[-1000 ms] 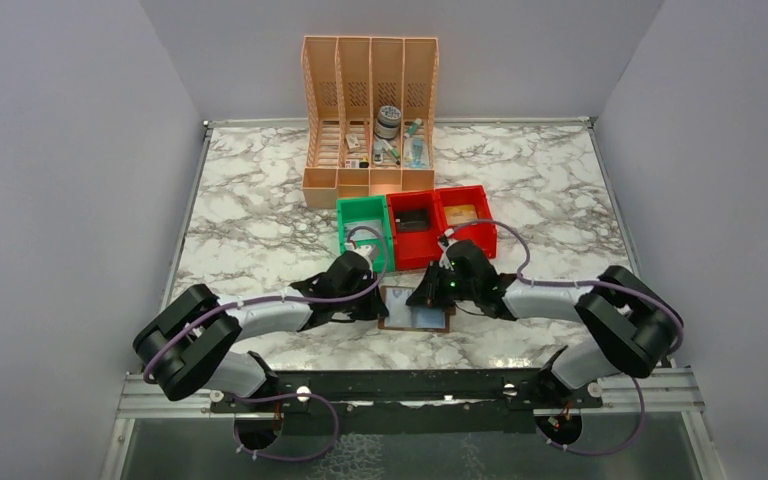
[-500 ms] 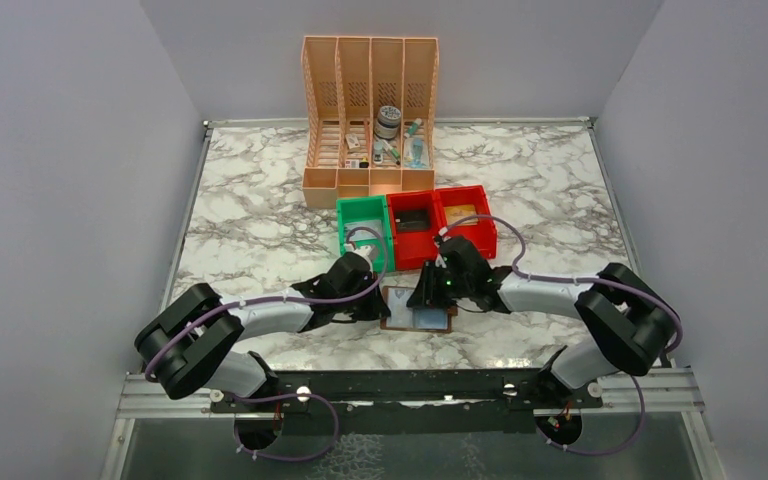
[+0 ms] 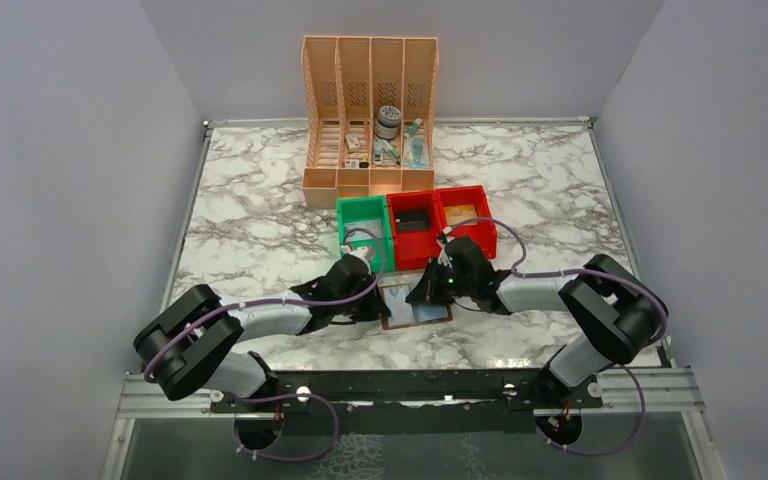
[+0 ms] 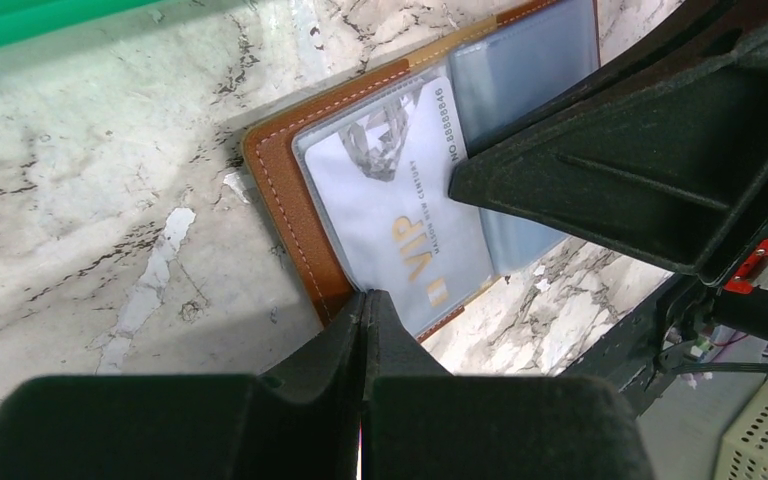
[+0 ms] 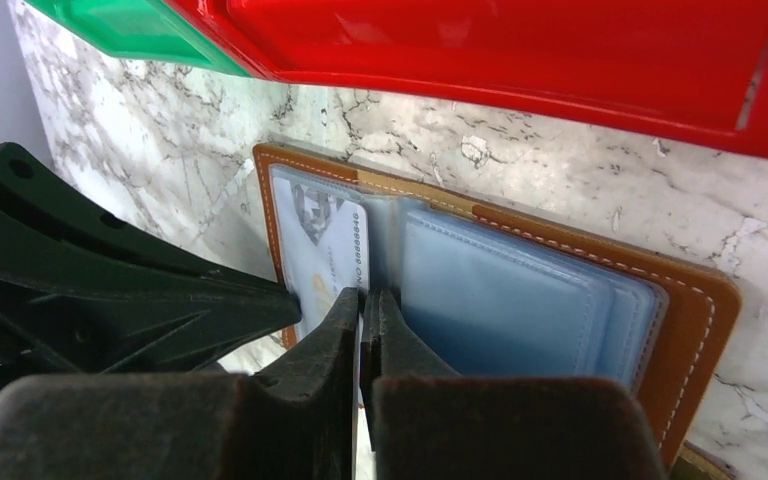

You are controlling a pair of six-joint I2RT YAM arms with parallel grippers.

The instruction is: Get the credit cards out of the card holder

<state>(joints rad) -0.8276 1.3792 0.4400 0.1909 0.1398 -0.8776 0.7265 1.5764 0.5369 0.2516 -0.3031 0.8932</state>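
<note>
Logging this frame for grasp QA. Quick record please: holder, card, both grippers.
card holder: open on the table, just in front of the red bin
VIP card: inside a clear sleeve, not yet out
left gripper: shut, tips at the holder's edge
right gripper: shut, tips at the VIP card's edge; unclear whether it pinches the card

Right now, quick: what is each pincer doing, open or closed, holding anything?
Left pincer: closed, tips at the edge of the card holder.
Right pincer: closed at the edge of the VIP card; a grip on it cannot be told.
</note>
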